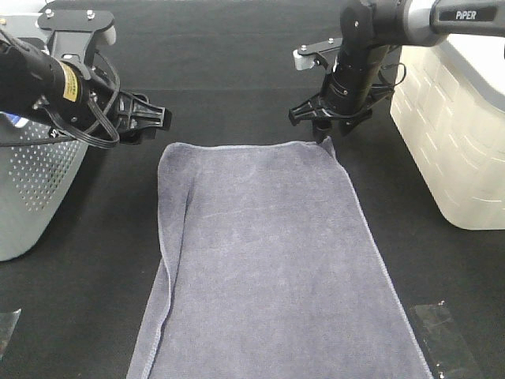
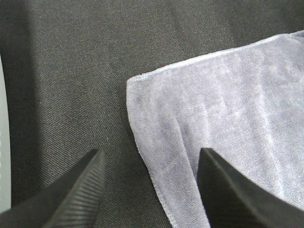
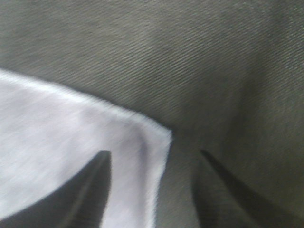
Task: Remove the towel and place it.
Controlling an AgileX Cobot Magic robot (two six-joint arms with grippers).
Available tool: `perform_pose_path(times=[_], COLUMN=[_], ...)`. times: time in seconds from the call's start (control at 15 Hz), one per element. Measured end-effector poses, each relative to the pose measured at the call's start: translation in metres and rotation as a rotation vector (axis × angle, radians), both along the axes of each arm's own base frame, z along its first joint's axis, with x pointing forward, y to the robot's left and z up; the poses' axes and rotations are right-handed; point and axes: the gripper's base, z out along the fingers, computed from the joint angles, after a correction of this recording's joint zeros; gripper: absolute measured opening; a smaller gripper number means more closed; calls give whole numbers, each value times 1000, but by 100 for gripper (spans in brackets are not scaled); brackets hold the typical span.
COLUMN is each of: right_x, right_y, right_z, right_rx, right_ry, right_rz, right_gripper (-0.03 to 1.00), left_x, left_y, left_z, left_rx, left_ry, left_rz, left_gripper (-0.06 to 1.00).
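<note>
The slate-grey towel lies spread flat on the black table and runs from the middle to the near edge. Its left long edge is folded over a little. My left gripper hovers open just beyond the towel's far left corner. In the left wrist view the corner lies ahead of and between the two fingers. My right gripper is open over the far right corner, which stands slightly raised. In the right wrist view that corner lies between the open fingers. Neither gripper holds anything.
A grey perforated basket stands at the left edge, under the left arm. A white basket stands at the right edge. Clear plastic scraps lie at the near right and near left.
</note>
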Motion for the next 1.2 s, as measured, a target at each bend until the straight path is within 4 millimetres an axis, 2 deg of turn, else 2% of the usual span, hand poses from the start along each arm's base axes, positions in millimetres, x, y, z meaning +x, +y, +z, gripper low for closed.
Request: perform_pose_path(times=[0.53,0.93,1.0,1.2], right_x=[7,7,7,7], right_y=[0,0,0,3], right_z=[1,-31,-32,-33], right_rx=[-10,-29,-28,-21], right_ry=[-76,-22,-21,-21], right_rz=[26,28,28,28], right_gripper=[46,45,42,23], left_x=[0,0,0,0], left_y=[0,0,0,0], left_z=[0,0,0,0], left_rx=[0,0,0,0], left_ry=[-1,-1,-1,-2], left_rz=[-1,-1,-1,-1], left_gripper=[56,56,56,56])
